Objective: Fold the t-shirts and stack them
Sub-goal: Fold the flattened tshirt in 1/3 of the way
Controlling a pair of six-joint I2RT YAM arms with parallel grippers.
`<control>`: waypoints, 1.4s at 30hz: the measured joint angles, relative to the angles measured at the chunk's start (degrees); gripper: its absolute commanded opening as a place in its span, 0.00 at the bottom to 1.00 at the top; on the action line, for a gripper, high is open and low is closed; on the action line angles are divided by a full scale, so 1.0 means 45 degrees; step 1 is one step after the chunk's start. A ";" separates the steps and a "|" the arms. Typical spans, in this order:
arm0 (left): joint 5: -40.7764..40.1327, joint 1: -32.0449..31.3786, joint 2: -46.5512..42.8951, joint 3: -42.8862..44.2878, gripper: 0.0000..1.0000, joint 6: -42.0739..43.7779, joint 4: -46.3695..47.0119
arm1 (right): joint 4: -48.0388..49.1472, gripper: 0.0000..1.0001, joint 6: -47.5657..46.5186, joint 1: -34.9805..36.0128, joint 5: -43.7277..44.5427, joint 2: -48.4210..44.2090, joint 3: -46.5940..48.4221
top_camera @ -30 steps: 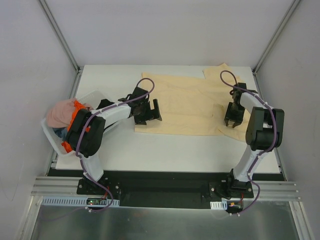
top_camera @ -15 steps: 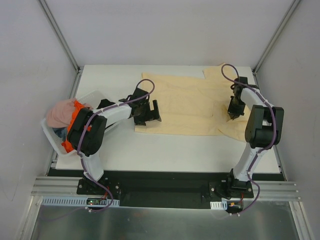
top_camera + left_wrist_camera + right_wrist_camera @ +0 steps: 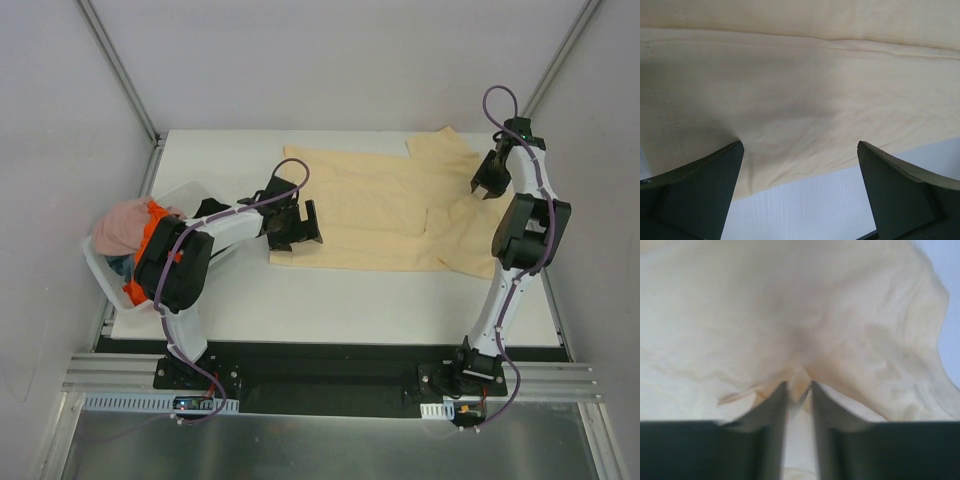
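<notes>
So the pale yellow-beige cloth t-shirt (image 3: pixel 385 210) is lying spread out across the far half of the white table (image 3: pixel 350 300), mostly flat, with its right end rumpled.

The right gripper (image 3: pixel 484 188) is up over that right end, near the far right corner of the table. On the right wrist cam its two fingers (image 3: pixel 775 405) are partly open with a little fold of the yellow-beige cloth visible between the tips. The fabric lies below them in soft wrinkles.

The left gripper (image 3: pixel 297 226) is at the shirt's near-left corner, jaws spread wide with nothing between them. On the left wrist cam the fingers (image 3: pixel 715 175) straddle the shirt's near edge, cloth above and bare table below. Can't tell whether the tips actually touch the fabric.

Off at the left edge of the table there's a white plastic basket (image 3: pixel 178 192) with a dusty pink shirt (image 3: pixel 120 228) heaped on top and a bright orange shirt (image 3: pixel 157 222) beside it, partly hidden behind the left arm.
</notes>
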 measured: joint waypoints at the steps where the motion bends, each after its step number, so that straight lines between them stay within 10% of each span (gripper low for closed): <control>1: -0.0015 0.0000 -0.0010 0.0000 0.99 0.0000 0.0000 | 0.0024 0.61 0.0087 -0.0107 -0.0194 0.0393 0.0631; 5: -0.0121 0.0000 -0.0097 -0.0107 0.99 0.0000 0.0029 | -0.0058 0.92 -0.0024 -0.0466 -0.1112 0.0991 0.1627; 10: -0.0160 0.0000 -0.0262 -0.0291 0.99 0.0000 0.0053 | 0.0248 1.00 -0.0447 -0.0593 -0.1428 -0.0918 -0.1253; 23: -0.0189 0.0000 -0.0466 -0.0505 0.99 0.0078 0.0044 | 0.0442 0.96 -0.0884 -0.1428 -0.0758 -0.5756 -0.7975; 42: -0.0559 0.0092 -0.0923 -0.1205 0.99 0.0097 0.0170 | 0.0704 0.96 -0.0923 -0.3157 -0.2939 -0.2375 -0.6222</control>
